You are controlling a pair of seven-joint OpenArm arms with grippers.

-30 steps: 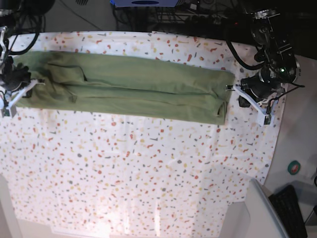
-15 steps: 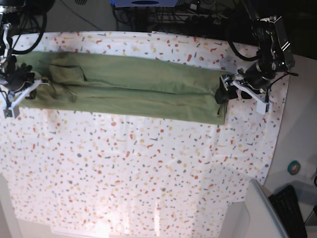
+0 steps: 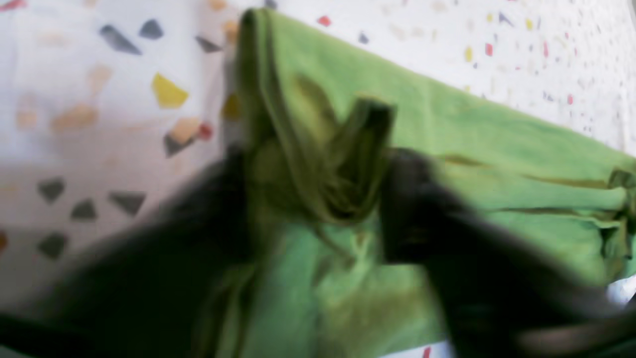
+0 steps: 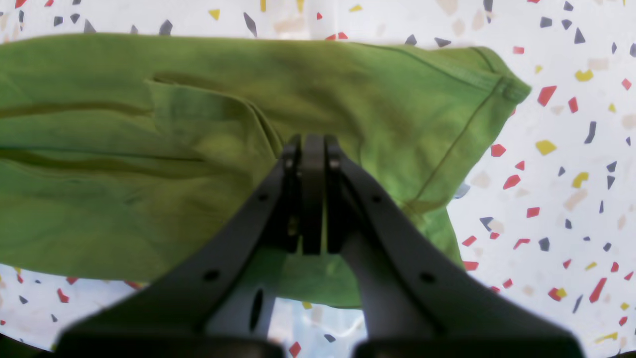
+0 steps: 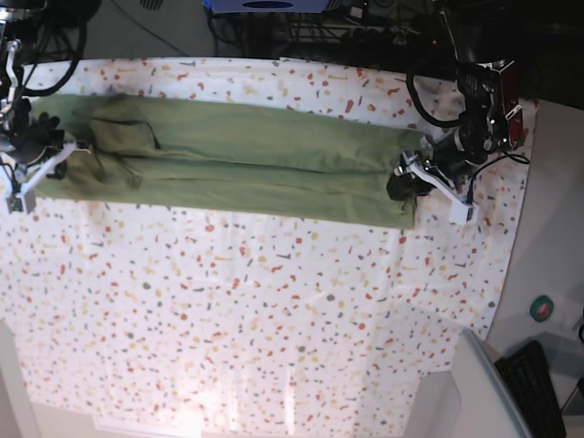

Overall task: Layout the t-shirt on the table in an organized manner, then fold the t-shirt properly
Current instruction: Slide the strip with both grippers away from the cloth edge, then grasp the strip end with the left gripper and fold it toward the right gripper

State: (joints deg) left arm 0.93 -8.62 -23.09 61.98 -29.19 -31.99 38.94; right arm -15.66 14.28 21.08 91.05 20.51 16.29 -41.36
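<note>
The olive-green t-shirt (image 5: 246, 160) lies folded into a long narrow strip across the far side of the speckled table (image 5: 274, 310). At its right end my left gripper (image 5: 404, 185) sits on the cloth. The blurred left wrist view shows its dark fingers (image 3: 412, 219) on either side of a bunched-up fold of the t-shirt (image 3: 497, 149), with the left gripper (image 3: 323, 209) closing on that bunch. My right gripper (image 5: 66, 151) is at the strip's left end. In the right wrist view the right gripper (image 4: 313, 141) is shut, its tips hanging above a crease of the t-shirt (image 4: 149, 199) near the sleeve.
Dark cables and equipment (image 5: 274, 23) run along the table's far edge. A pale bin (image 5: 474, 392), a keyboard (image 5: 534, 383) and a small round green object (image 5: 542, 308) sit off the cloth at the right front. The cloth's edge (image 5: 509, 274) runs close to my left arm.
My left gripper moved in from off the cloth onto the strip's right end, opened, and is now closing around a bunch of fabric. The right gripper stayed shut and shifted slightly farther back.
</note>
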